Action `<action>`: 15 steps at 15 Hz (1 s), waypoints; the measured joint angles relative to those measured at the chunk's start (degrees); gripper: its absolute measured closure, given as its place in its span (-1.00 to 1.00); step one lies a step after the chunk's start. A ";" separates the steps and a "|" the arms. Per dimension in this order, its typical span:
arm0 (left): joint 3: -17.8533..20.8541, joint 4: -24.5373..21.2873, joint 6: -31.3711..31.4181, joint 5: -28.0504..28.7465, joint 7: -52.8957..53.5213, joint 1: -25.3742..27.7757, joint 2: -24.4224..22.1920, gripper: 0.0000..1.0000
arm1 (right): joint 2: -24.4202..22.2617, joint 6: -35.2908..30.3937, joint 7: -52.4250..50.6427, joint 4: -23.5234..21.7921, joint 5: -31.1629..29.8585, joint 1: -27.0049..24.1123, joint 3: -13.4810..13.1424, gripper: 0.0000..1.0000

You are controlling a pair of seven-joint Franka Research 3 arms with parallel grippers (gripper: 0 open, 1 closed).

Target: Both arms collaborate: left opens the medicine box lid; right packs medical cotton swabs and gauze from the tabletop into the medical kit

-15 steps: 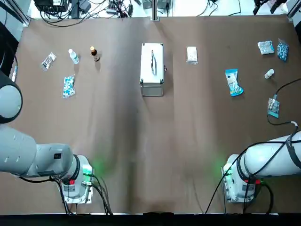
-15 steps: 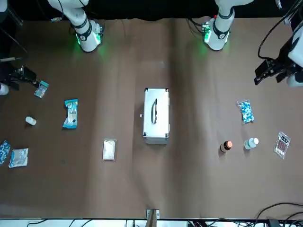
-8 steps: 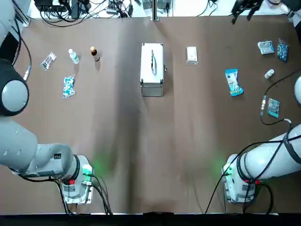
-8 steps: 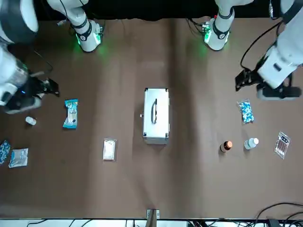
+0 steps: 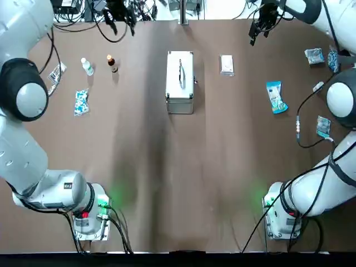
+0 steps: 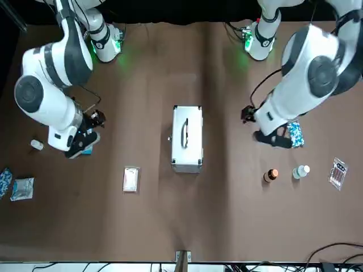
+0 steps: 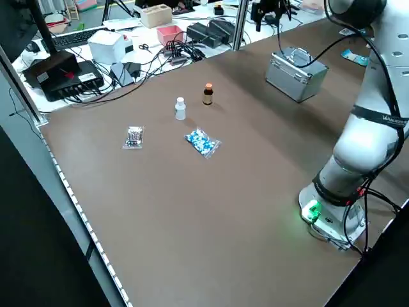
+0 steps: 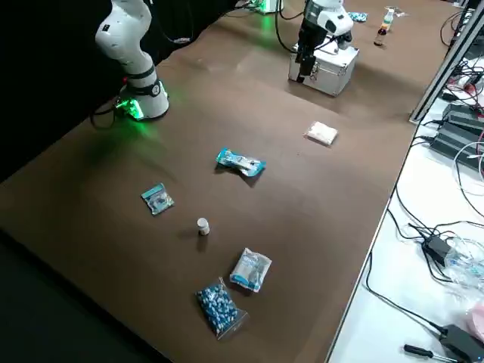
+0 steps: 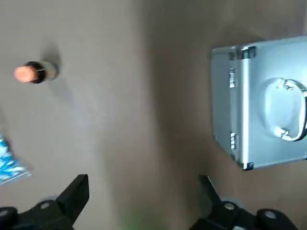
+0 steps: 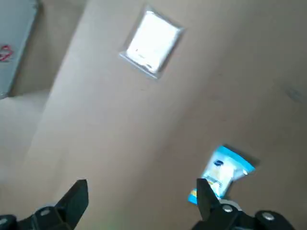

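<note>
The silver medical kit (image 5: 179, 82) (image 9: 261, 103) stands shut in the middle of the far half of the brown tabletop (image 5: 178, 167). The white gauze (image 5: 226, 64) (image 10: 152, 42) lies just to its right. Farther right lies the blue packet of medical cotton swabs (image 5: 275, 97) (image 10: 221, 175). My left gripper (image 5: 119, 12) (image 9: 142, 191) hangs open and high, over bare table left of the kit. My right gripper (image 5: 260, 25) (image 10: 141, 196) hangs open and high too, above the stretch between gauze and swabs. Neither gripper holds anything.
Left of the kit stand a brown bottle (image 5: 112, 63) and a white bottle (image 5: 87, 66), with a speckled packet (image 5: 81, 102) and a small clear packet (image 5: 57, 72). Several packets (image 5: 314, 55) and a small white bottle (image 5: 318, 87) lie at the far right. Cables run behind the far edge.
Both arms have swung in from the table's sides, and their grippers now hang over its far part either side of the kit. The objects on the table have not moved.
</note>
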 joint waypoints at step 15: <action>-0.18 0.20 22.09 -0.03 -29.65 -17.76 12.36 -1.00 | 6.01 10.62 -32.49 0.01 11.19 4.11 0.40 -0.99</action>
